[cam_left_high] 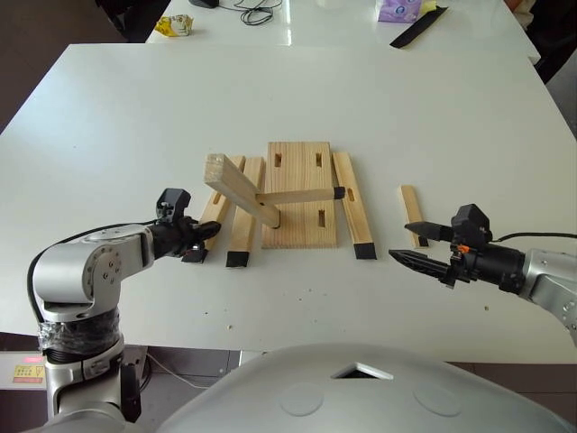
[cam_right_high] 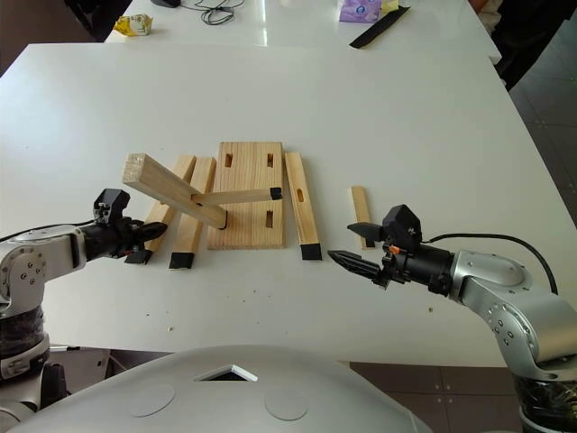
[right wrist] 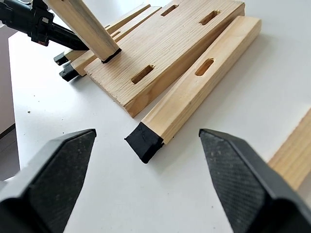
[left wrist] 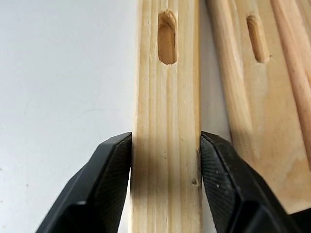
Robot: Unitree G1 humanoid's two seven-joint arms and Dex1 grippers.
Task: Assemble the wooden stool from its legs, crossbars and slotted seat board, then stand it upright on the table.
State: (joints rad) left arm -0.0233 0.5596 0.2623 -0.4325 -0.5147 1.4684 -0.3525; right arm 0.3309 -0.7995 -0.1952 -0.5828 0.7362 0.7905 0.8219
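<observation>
The slotted seat board [cam_left_high: 306, 167] lies flat mid-table. One leg [cam_left_high: 236, 187] stands tilted in its near-left slot, with a crossbar [cam_left_high: 302, 195] running from it across the board. Two more legs [cam_left_high: 245, 221] lie left of the board, and a fourth leg [cam_left_high: 353, 206] lies along its right side. A short crossbar [cam_left_high: 412, 215] rests farther right. My left gripper [cam_left_high: 200, 239] is shut on the near end of the leftmost leg [left wrist: 167, 145], fingers [left wrist: 109, 179] pressed on both sides. My right gripper [cam_right_high: 341, 242] hovers open just right of the fourth leg's black cap [right wrist: 143, 141].
A second table behind holds a yellow packet [cam_left_high: 174, 25], black cables [cam_left_high: 257, 11], a purple pack [cam_left_high: 399, 9] and a black strip [cam_left_high: 417, 29]. Bare white tabletop [cam_left_high: 297, 298] lies between the parts and the near edge.
</observation>
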